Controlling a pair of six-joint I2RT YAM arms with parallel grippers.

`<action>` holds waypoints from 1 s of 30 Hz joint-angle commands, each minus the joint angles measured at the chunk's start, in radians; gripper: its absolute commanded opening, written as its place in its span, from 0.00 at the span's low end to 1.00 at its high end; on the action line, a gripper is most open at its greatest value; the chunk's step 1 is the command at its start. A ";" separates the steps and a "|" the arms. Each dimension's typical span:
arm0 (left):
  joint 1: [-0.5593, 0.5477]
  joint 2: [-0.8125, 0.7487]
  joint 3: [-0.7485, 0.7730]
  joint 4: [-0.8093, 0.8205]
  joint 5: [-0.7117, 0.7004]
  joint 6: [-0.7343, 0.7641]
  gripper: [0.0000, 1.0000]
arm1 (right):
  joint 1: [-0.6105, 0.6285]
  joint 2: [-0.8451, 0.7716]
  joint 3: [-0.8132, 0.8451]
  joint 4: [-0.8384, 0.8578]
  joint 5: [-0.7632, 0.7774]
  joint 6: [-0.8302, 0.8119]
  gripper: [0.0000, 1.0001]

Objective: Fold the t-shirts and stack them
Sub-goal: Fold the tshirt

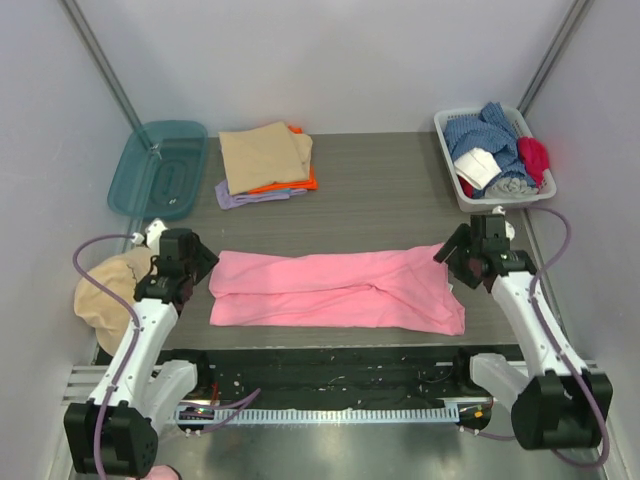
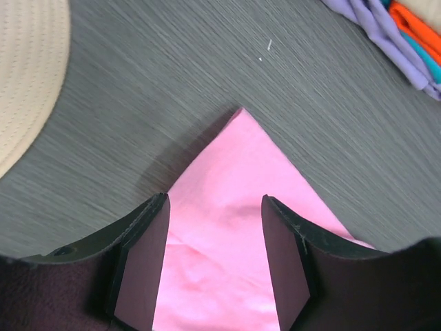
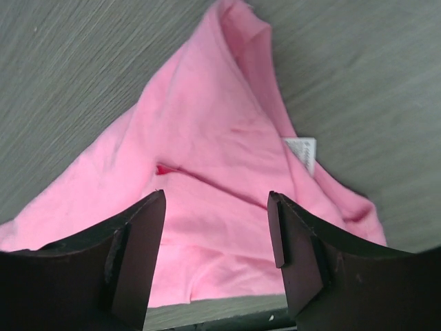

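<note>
A bright pink t-shirt (image 1: 335, 288) lies folded into a long band across the middle of the table. My left gripper (image 1: 197, 264) hovers open over its left end, whose pink corner (image 2: 227, 207) shows between the spread fingers, ungripped. Over the shirt's right end my right gripper (image 1: 456, 256) also stands open, with pink cloth (image 3: 207, 179) and a white label (image 3: 302, 153) below it. A stack of folded t-shirts sits at the back: tan (image 1: 265, 155) on top, then orange (image 1: 290, 185), with lilac (image 1: 245, 198) beneath. The lilac and orange edges (image 2: 406, 41) appear in the left wrist view.
A round tan cap (image 1: 108, 290) lies at the left table edge, also seen in the left wrist view (image 2: 27, 69). A teal bin rests at the back left. A white basket (image 1: 452, 150) of mixed clothes stands at the back right.
</note>
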 commanded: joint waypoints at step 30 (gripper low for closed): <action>0.004 0.028 -0.077 0.122 0.149 0.048 0.69 | 0.100 0.391 -0.023 0.409 -0.314 -0.217 0.46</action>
